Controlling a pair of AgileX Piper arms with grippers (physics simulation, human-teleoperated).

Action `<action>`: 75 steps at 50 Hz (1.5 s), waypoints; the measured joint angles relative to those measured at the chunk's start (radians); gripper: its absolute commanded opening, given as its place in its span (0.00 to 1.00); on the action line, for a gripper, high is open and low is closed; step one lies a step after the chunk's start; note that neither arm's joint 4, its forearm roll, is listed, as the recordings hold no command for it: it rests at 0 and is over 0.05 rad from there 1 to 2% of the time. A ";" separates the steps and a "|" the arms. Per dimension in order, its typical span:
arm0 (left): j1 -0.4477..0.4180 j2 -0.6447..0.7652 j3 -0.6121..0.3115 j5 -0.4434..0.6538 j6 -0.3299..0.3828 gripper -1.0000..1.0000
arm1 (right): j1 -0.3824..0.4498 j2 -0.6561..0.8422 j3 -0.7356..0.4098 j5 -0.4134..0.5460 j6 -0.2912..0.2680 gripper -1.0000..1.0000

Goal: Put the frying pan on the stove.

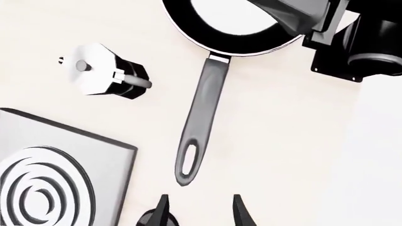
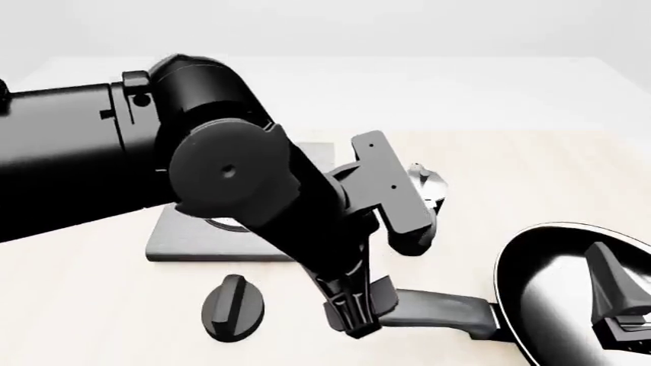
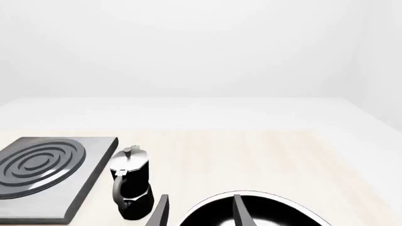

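Left gripper point(image 1: 199, 212) jaws spread above dark grey handle of glossy black frying pan point(image 1: 199, 123); pan on table, unlifted. Right gripper point(image 3: 199, 212) spread over pan. Grey ringed stove point(image 3: 47, 165) unoccupied.

A pale desk point(image 3: 264, 150) carries the stove point(image 3: 44, 165); moka pot point(image 3: 131, 181), frying pan point(image 2: 554, 282) and knob point(image 2: 234, 305) are set near it.

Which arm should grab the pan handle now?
Left. The left gripper is open, hanging over the frying pan handle's loop end, fingers either side. The right gripper, also open, is over the pan's bowl, away from the handle.
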State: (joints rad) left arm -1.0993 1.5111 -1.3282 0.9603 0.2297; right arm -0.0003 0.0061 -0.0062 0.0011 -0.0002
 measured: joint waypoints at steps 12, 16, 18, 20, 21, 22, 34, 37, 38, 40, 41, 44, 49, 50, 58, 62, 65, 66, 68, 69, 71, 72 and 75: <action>-0.010 0.035 0.013 -0.050 -0.006 1.00 | 0.000 0.000 0.000 0.000 0.000 1.00; -0.012 0.046 0.012 -0.060 -0.005 1.00 | 0.000 0.000 0.000 0.000 0.000 1.00; -0.012 0.052 0.010 -0.064 -0.005 1.00 | 0.000 0.000 0.000 0.000 0.000 1.00; -0.013 0.058 0.008 -0.069 -0.004 1.00 | 0.000 0.000 0.000 0.000 0.000 1.00; -0.013 0.061 0.007 -0.071 -0.004 1.00 | 0.000 0.000 0.000 0.000 0.000 1.00; -0.014 0.065 0.007 -0.073 -0.003 1.00 | 0.000 0.000 0.000 0.000 0.000 1.00; -0.018 0.098 0.010 -0.107 -0.004 1.00 | 0.000 0.000 0.000 0.000 0.000 1.00; -0.018 0.104 0.011 -0.115 -0.005 1.00 | 0.000 0.000 0.000 0.000 0.000 1.00; -0.017 0.107 0.011 -0.118 -0.004 1.00 | 0.000 0.000 0.000 0.000 0.000 1.00; -0.016 0.111 0.011 -0.123 -0.004 1.00 | 0.000 0.000 0.000 0.000 0.000 1.00; -0.015 0.114 0.010 -0.125 -0.003 1.00 | 0.000 0.000 0.000 0.000 0.000 1.00; -0.013 0.122 0.008 -0.131 -0.002 1.00 | 0.000 0.000 0.000 0.000 0.000 1.00; -0.007 0.137 0.001 -0.141 0.002 1.00 | 0.000 0.000 0.000 0.000 0.000 1.00; -0.005 0.141 -0.001 -0.143 0.004 1.00 | 0.000 0.000 0.000 0.000 0.000 1.00; 0.006 0.168 -0.014 -0.158 0.013 1.00 | 0.000 0.000 0.000 0.000 0.000 1.00; 0.009 0.181 -0.021 -0.165 0.015 1.00 | 0.000 0.000 0.000 0.000 0.000 1.00; 0.013 0.194 -0.031 -0.169 0.020 1.00 | 0.000 0.000 0.000 0.000 0.000 1.00; 0.015 0.200 -0.036 -0.169 0.021 1.00 | 0.000 0.000 0.000 0.000 0.000 1.00; 0.017 0.210 -0.045 -0.170 0.023 1.00 | 0.000 0.000 0.000 0.000 0.000 1.00; 0.018 0.215 -0.050 -0.170 0.024 1.00 | 0.000 0.000 0.000 0.000 0.000 1.00; 0.020 0.227 -0.062 -0.170 0.027 1.00 | 0.000 0.000 0.000 0.000 0.000 1.00; 0.021 0.233 -0.067 -0.170 0.027 1.00 | 0.000 0.000 0.000 0.000 0.000 1.00; 0.023 0.252 -0.084 -0.171 0.029 1.00 | 0.000 0.000 0.000 0.000 0.000 1.00</action>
State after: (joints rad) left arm -1.0761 1.7634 -1.4118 0.7888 0.2591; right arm -0.0003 0.0061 -0.0062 0.0011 -0.0002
